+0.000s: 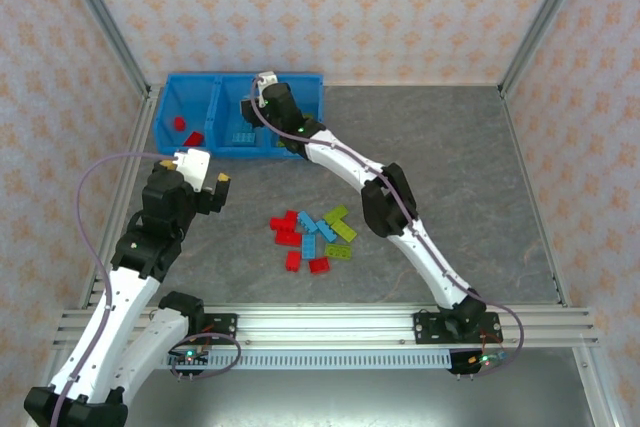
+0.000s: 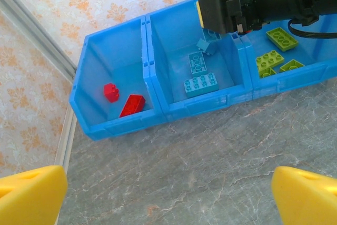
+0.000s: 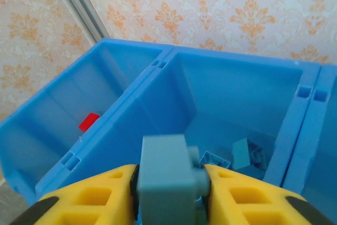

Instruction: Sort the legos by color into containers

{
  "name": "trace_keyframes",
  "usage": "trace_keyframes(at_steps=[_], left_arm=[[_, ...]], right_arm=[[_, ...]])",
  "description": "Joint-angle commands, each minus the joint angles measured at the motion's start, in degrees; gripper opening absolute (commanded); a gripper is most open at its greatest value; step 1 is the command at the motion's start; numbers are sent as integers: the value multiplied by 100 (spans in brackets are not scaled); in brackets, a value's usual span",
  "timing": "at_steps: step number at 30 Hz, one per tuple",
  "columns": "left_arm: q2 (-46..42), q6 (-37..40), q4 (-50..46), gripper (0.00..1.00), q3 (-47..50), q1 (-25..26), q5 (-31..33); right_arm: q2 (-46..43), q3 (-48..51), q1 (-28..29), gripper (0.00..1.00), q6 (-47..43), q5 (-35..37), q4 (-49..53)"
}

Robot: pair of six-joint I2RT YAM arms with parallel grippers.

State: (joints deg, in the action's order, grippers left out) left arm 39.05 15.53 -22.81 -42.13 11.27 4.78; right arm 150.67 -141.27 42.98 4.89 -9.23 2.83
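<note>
The long bin (image 2: pixel 126 125) was glossy blue plastic, split by two dividers; its left compartment (image 2: pixel 113 59) held two red bricks (image 2: pixel 132 105); the middle compartment (image 2: pixel 174 38) held light-blue bricks (image 2: pixel 200 84), the nearest lying flat, studs up, long axis along the front wall; the right compartment (image 2: pixel 316 72) held yellow-green bricks (image 2: pixel 269 59), some studs up, others upside down. Over the middle compartment the right gripper (image 3: pixel 167 183) gripped a light-blue brick (image 3: pixel 164 169) between its yellow pads, studs turned toward one finger, seen end-on; its long axis I could not tell. The left gripper (image 2: pixel 168 196) hovered wide open above the grey marbled table (image 2: pixel 184 156); a loose pile (image 1: pixel 310 232) of mixed bricks lay mid-table.
</note>
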Motion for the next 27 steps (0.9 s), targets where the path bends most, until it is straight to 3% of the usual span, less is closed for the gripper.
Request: trace_keyframes(at_steps=[1, 8, 11, 15, 18, 22, 24, 27], left_arm=[[2, -90, 197, 100, -4, 6, 45], [103, -69, 171, 100, -24, -1, 94], [137, -93, 175, 100, -11, 6, 117], [394, -475, -20, 100, -191, 0, -59], [829, -1313, -769, 100, -870, 7, -440], [1438, -3128, -1705, 99, -1657, 13, -565], [1687, -4032, -2043, 95, -1699, 16, -582], [2000, -5092, -2014, 91, -1344, 91, -1160]], right_arm=[[-121, -366, 20, 43, -64, -183, 446], [-1213, -34, 18, 43, -206, -369, 1112], [-2095, 560, 17, 46, -230, -318, 1637], [-3568, 2161, 4, 51, -298, -386, 2052], [-4877, 3813, 0, 55, -345, -350, 1838], [-6530, 6054, -9, 70, -107, 11, 1399], [-7119, 6835, -9, 77, 104, 192, 1353], [-7719, 7611, -9, 84, 419, 502, 1393]])
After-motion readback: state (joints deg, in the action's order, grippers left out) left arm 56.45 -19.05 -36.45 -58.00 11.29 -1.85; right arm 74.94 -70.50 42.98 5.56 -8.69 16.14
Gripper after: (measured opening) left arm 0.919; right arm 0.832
